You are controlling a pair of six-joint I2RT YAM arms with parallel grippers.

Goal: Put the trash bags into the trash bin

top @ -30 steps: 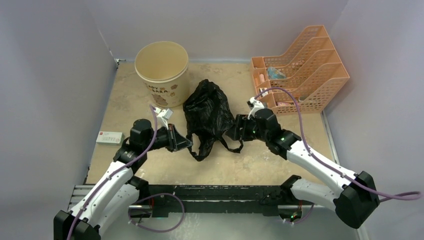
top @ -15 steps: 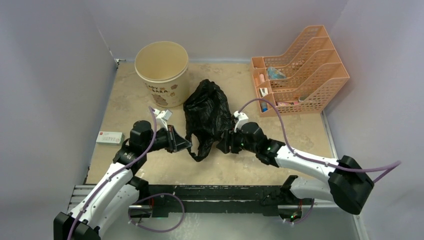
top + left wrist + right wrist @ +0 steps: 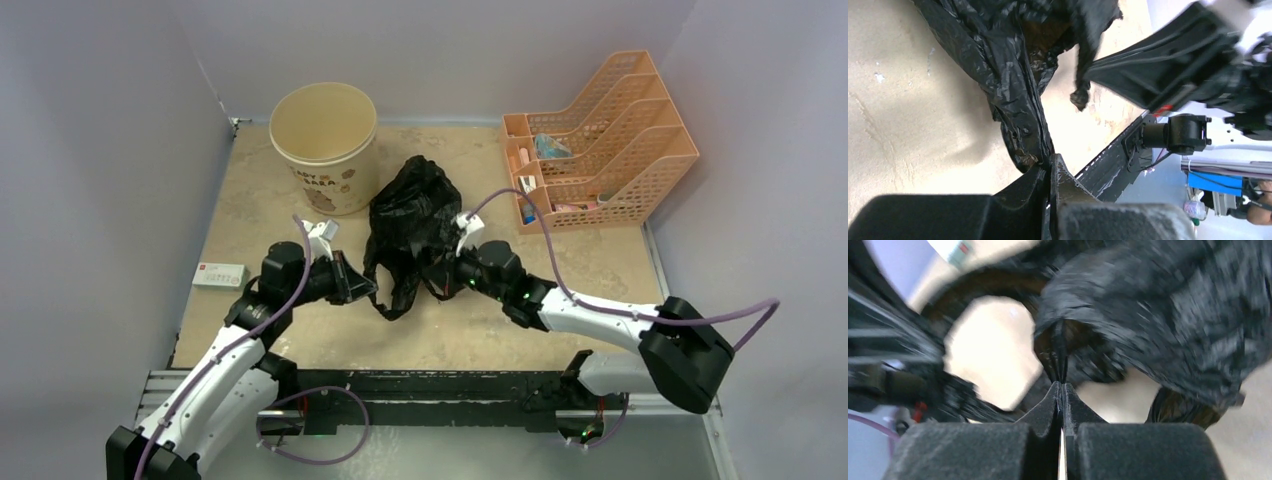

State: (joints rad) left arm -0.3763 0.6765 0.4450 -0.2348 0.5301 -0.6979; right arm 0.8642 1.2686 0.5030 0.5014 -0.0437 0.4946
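In the middle of the overhead frame I see the trash bag (image 3: 412, 215) lying crumpled on the table (image 3: 250, 210), just to the lower right of the trash bin (image 3: 322, 185), which stands upright at upper left. My left gripper (image 3: 370, 292) is clamped tight on a twist of film at the bag's lower left edge. My right gripper (image 3: 441, 277) has its jaws pressed together on a fold of the same bag from the right.

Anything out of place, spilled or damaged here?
Nothing spilled or damaged. A small white box lies stray at far left; the crumpled trash bag is pinched by the left claw and right claw.
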